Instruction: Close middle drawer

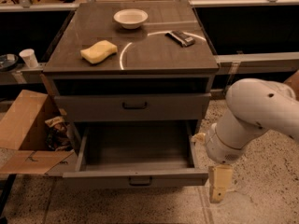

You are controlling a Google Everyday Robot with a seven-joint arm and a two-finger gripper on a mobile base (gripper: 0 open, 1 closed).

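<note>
The middle drawer is pulled far out of the grey cabinet and stands empty. Its low front panel carries a small dark handle. Above it, the taller-fronted top drawer is shut. The lowest drawer is hidden under the open one. My gripper hangs pointing down at the end of the white arm. It is just right of the open drawer's front right corner, close to it and near the floor. It holds nothing that I can see.
On the cabinet top lie a yellow sponge, a white bowl and a dark flat object. An open cardboard box stands left of the drawer. A white cup sits on a shelf at left. Speckled floor lies in front.
</note>
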